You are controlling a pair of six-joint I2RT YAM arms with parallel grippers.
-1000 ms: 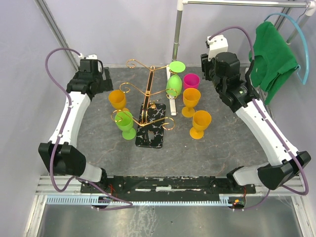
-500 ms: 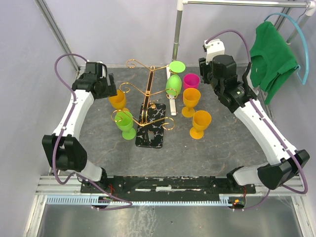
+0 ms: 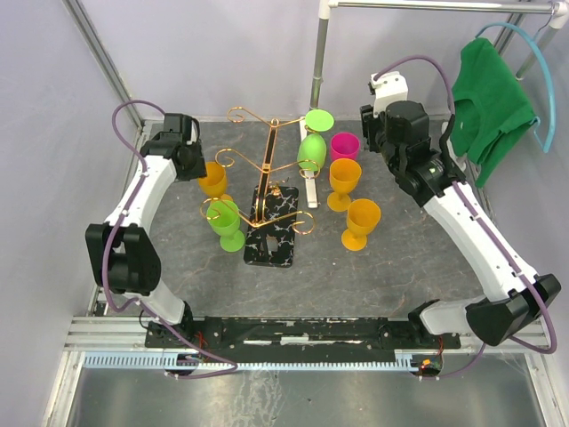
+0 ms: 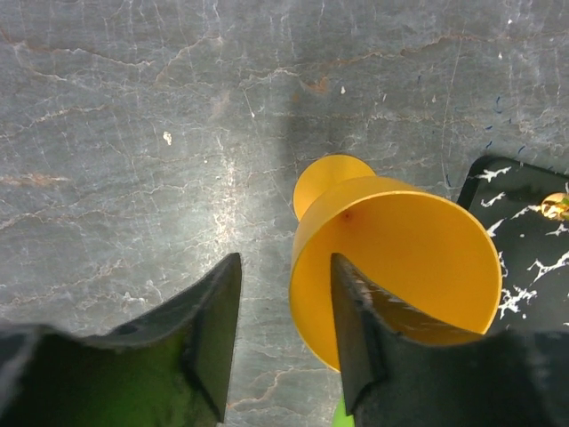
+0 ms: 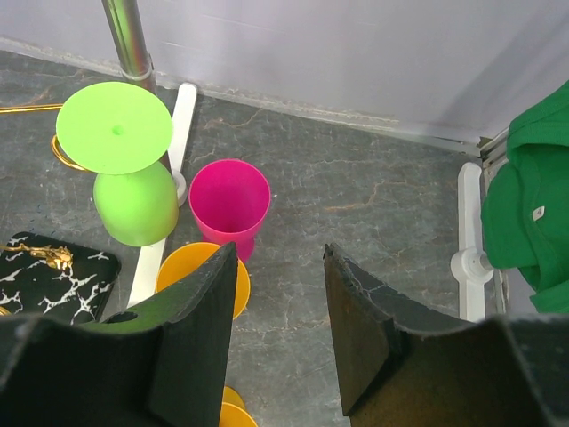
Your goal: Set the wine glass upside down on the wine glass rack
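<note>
Orange plastic wine glass (image 4: 400, 258) is standing upright on the grey stone-look table (image 4: 133, 133), just left of the thin gold wire rack (image 3: 269, 169).
Left gripper (image 4: 284, 271) is straddling the rim, jaws apart and not clamped, probably lining up a rim grasp so the glass can be inverted; right gripper (image 5: 277, 267) is hovering with jaws apart, empty.

green shirt (image 3: 487, 93): on blue hanger (image 3: 548, 98), far right | metal rail (image 3: 436, 5): overhead, back | table (image 3: 373, 276): grey, marbled
</note>
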